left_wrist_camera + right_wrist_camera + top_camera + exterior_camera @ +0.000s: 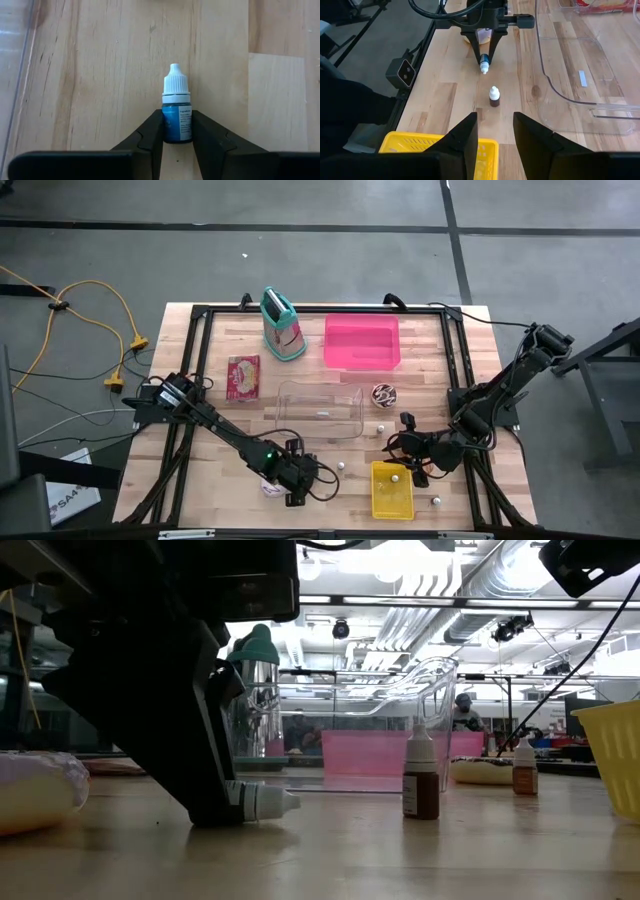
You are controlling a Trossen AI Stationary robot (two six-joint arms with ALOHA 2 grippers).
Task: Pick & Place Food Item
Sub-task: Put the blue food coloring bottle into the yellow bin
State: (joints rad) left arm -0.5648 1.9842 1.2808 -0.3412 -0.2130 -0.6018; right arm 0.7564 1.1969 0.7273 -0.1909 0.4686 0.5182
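Bare wood lies open around the small brown bottle (493,96), which stands alone between the left gripper (484,59) and the yellow basket (440,148). The clear container (580,65) walls off one side, near both.

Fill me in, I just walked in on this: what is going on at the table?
The left tool is shut on a small blue dropper bottle lying on its side on the wooden table. The right tool hangs open above the yellow basket, holding nothing. A brown dropper bottle stands upright between the two arms, next to the clear plastic bin.
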